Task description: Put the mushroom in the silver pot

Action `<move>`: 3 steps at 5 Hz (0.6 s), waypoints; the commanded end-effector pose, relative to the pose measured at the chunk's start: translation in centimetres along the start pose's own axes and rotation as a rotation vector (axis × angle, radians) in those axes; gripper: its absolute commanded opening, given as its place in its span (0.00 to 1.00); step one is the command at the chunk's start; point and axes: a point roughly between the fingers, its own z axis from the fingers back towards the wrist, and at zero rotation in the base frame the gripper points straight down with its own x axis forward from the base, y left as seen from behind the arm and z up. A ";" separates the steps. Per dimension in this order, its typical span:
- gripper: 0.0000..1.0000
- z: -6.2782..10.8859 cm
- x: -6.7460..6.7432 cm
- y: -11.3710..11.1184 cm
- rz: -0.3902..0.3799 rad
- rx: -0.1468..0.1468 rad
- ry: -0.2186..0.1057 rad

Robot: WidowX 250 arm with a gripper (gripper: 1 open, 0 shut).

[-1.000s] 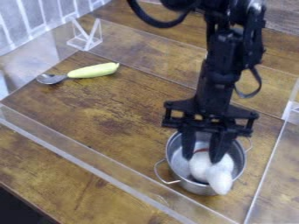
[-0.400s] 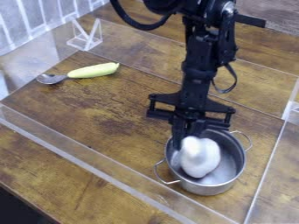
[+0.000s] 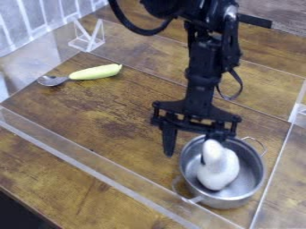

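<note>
Pincer: we see the pincer (image 3: 199,139) pointing straight down over the back rim of the pot, its two dark fingers (image 3: 169,141) spread partway apart, one at the pot's left edge and the other over the pot's middle. We see nothing clamped between them.
Pincer and mushroom: the mushroom's top sits just in front of the right finger; whether a finger brushes it we cannot tell, as the picture is blurred there.
Mushroom: we find the mushroom (image 3: 214,167) inside the pot, resting on its floor. It is white and smooth, with a narrower upper part and a wide rounded lower part. It fills about half of the pot's width. We make out no other colour on it from this side.
Pot: the pot (image 3: 245,183) is round, shiny steel, with a bright rim and a darker inner wall. It stands on the table at the lower right, close to the clear wall on that side. Its wire handles are at the upper right rim and the lower left side.
Arm: the black arm (image 3: 203,54) rises from the pincer toward the top of the view, with a cable looping off its right side.
Table: we see a brown wooden table (image 3: 107,107) with clear plastic walls around the work area.
Far left: a spoon with a thick yellow-green handle (image 3: 95,72) lies well apart from the pot, with its metal bowl at the left end.
</note>
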 end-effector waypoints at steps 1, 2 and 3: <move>0.00 1.8 -0.9 -0.9 -0.045 -0.042 -0.068; 0.00 1.8 -2.1 -1.8 -0.093 -0.037 -0.101; 1.00 2.0 -2.2 -1.3 -0.122 -0.030 -0.101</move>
